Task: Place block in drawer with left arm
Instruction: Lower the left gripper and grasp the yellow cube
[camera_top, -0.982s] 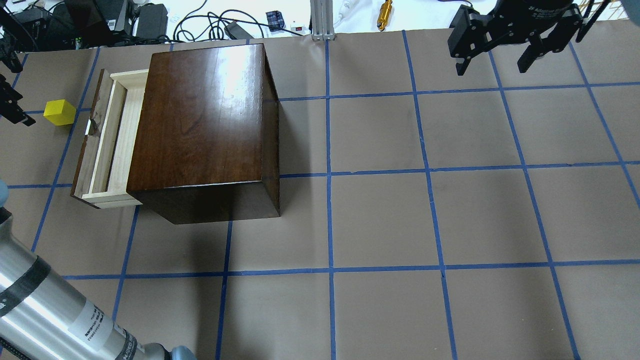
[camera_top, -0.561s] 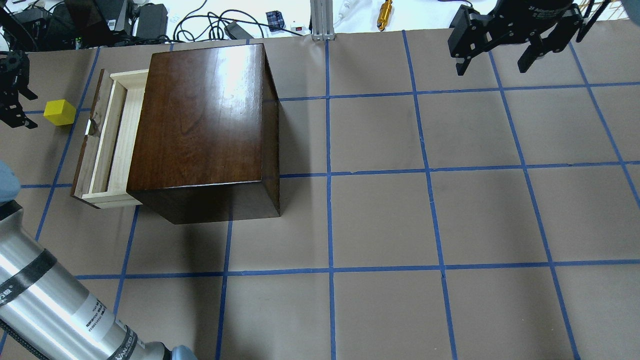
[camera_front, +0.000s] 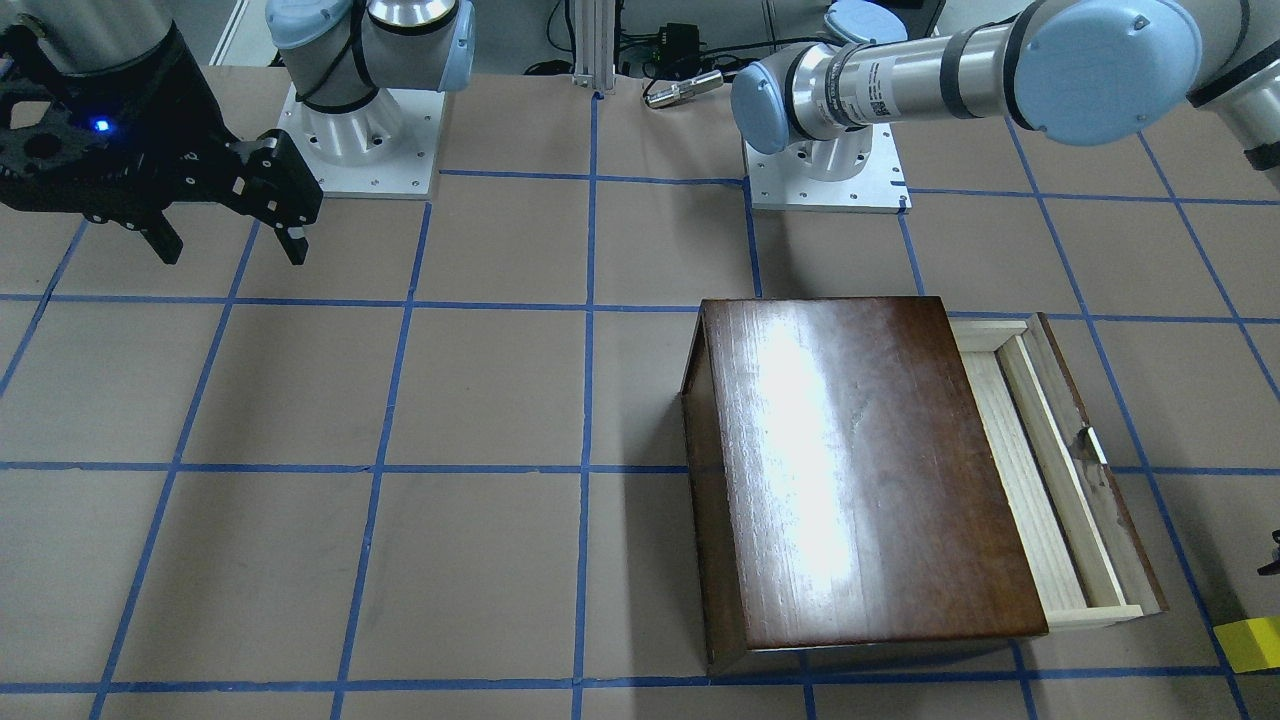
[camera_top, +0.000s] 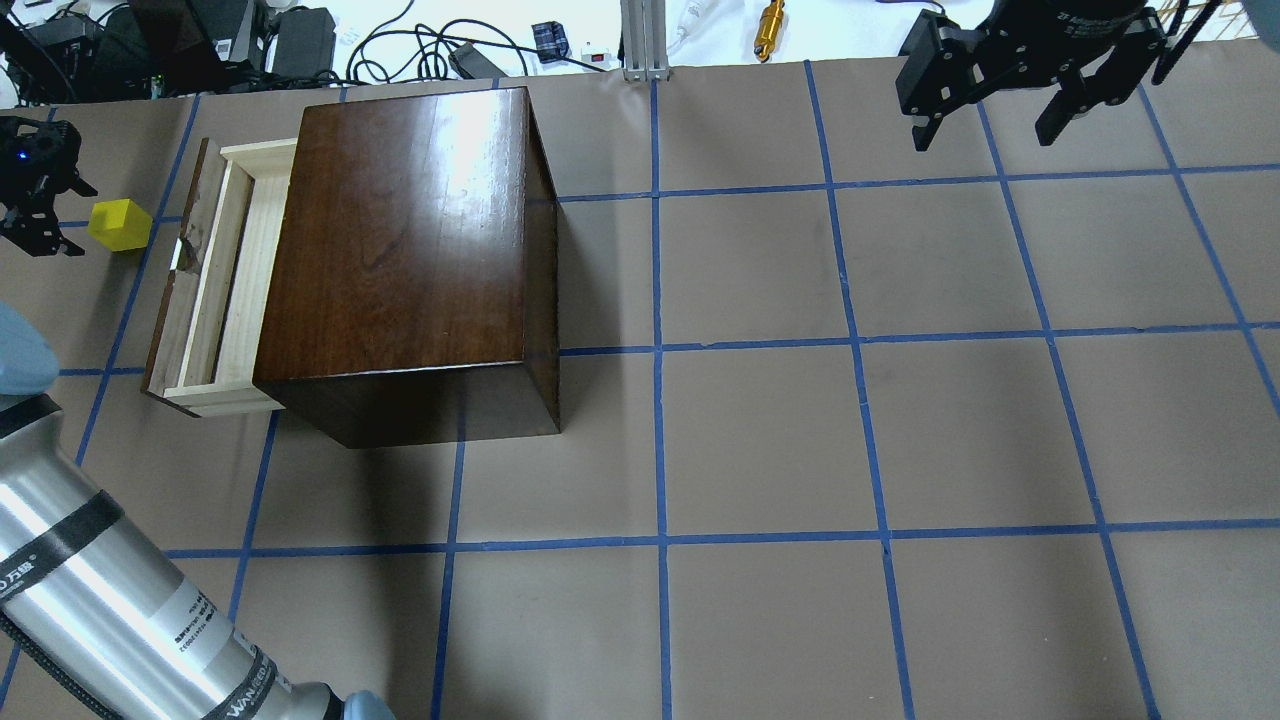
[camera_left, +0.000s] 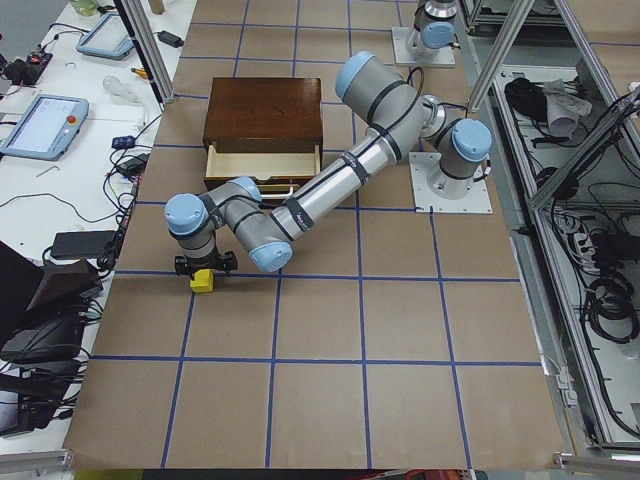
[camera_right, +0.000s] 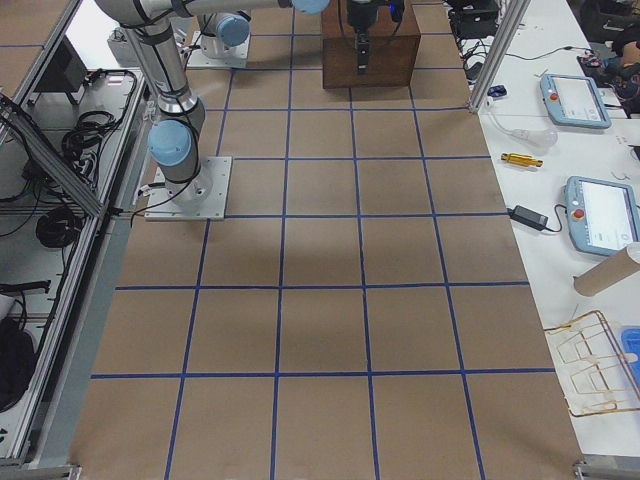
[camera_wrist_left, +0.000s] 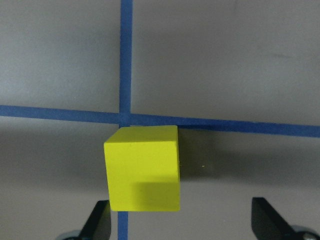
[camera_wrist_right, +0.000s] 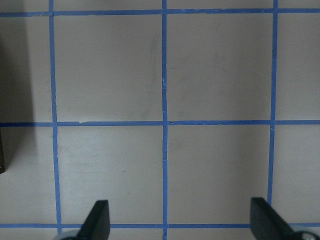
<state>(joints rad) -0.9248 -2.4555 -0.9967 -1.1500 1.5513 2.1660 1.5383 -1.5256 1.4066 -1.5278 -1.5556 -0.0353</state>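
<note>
The left tool (camera_wrist_left: 182, 222) hovers low with its fingers apart and empty. The block (camera_wrist_left: 142, 167) sits on the desk (camera_wrist_left: 240, 60) just outside the part-open drawer (camera_top: 232, 280), off-centre towards one finger in the wrist view. Recommended: centre the tool over the block and square it to the flat faces before descending and closing. The right tool (camera_top: 985, 130), also apart and empty, hangs well clear.

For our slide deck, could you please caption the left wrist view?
Open left gripper poised over the yellow block, ungrasped on the table beside a blue tape crossing.

Yellow block (camera_top: 120, 224), dark-brown box (camera_top: 400, 230), pale drawer (camera_top: 250, 250), blue-gridded tan table (camera_top: 900, 430).
</note>
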